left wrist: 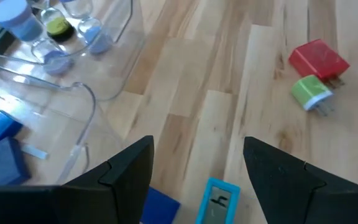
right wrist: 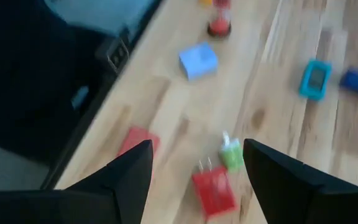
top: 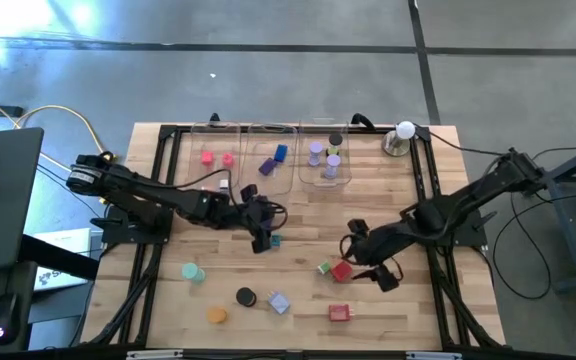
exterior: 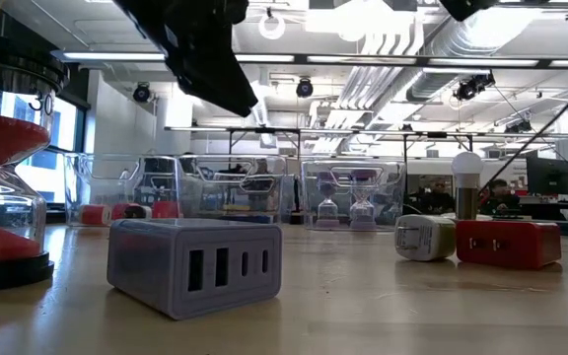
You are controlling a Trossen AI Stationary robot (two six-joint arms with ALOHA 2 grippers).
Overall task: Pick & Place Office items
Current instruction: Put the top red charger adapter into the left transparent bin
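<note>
High view: we see both arms reaching out well above the desk (top: 298,225). The left gripper (top: 261,235) hangs above and beside a teal piece (top: 275,241); in the left wrist view its jaws stand apart and empty, with that teal piece (left wrist: 219,200) and a blue block (left wrist: 160,205) between and well below them. The right gripper (top: 368,262) hovers over a red plug (top: 342,271) touching a green plug (top: 324,267); the right wrist view shows its jaws parted, holding nothing, the red plug (right wrist: 214,192) between them. Other pieces lie scattered along the near edge, and some already sit in the three trays (top: 270,150) at the far side. We judge these pieces light, rigid and smooth, likely to skid if nudged. The red plug is best taken across its flat sides, clear of the prongs and the green plug; the teal piece across its narrow edges.
</note>
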